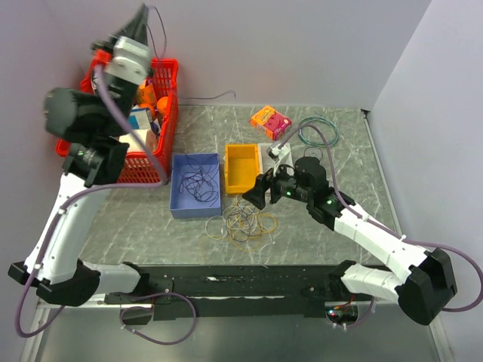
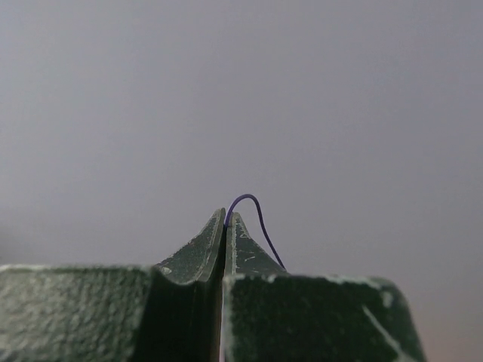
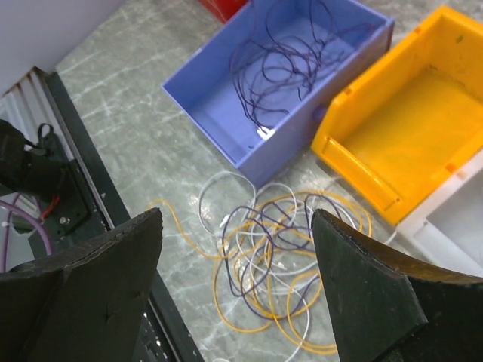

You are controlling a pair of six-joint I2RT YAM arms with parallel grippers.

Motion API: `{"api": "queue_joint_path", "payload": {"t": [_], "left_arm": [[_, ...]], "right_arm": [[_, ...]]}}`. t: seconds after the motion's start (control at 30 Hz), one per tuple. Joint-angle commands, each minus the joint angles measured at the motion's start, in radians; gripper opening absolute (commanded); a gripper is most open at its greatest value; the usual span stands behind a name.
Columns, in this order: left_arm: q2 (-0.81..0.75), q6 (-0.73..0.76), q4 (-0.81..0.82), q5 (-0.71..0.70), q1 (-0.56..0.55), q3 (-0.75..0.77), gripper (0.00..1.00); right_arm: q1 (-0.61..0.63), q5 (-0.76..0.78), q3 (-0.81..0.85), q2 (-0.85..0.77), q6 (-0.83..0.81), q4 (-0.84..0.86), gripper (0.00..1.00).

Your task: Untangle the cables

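The cables [image 1: 243, 221] lie as a tangle of yellow-orange, white and dark purple loops on the table in front of the bins. They also show in the right wrist view [image 3: 281, 265]. My right gripper [image 1: 259, 191] hangs open and empty high over the tangle's back right edge, its jaws wide apart [image 3: 237, 217]. My left gripper [image 1: 141, 20] is raised high by the back wall, shut on a thin purple cable [image 2: 253, 204] that arcs out of its tips and hangs down [image 1: 161, 32]. More purple cables [image 1: 198, 185] lie in the blue bin.
The blue bin [image 1: 178, 207] and an empty yellow bin [image 1: 241, 183] stand behind the tangle. A red basket [image 1: 167, 113] of items is at the back left. A teal coil [image 1: 318, 134], an orange box [image 1: 270, 121] and a white tray [image 1: 266, 151] are at the back right.
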Motion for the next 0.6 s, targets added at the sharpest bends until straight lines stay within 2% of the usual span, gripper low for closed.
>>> {"api": "queue_joint_path", "payload": {"t": [0.0, 0.2, 0.4, 0.57], "left_arm": [[-0.024, 0.008, 0.048, 0.017, 0.071, -0.205, 0.01], [-0.019, -0.032, 0.077, 0.051, 0.114, -0.356, 0.01], [-0.025, 0.012, 0.154, 0.042, 0.153, -0.543, 0.01], [-0.039, -0.011, 0.154, 0.044, 0.188, -0.566, 0.01]], "right_arm": [[0.001, 0.037, -0.014, -0.05, 0.004, -0.015, 0.86], [0.001, 0.073, -0.054, -0.101, -0.004, -0.044, 0.86], [0.001, 0.103, -0.086, -0.149, -0.001, -0.067, 0.86], [0.001, 0.12, -0.096, -0.164, -0.01, -0.086, 0.86]]}}
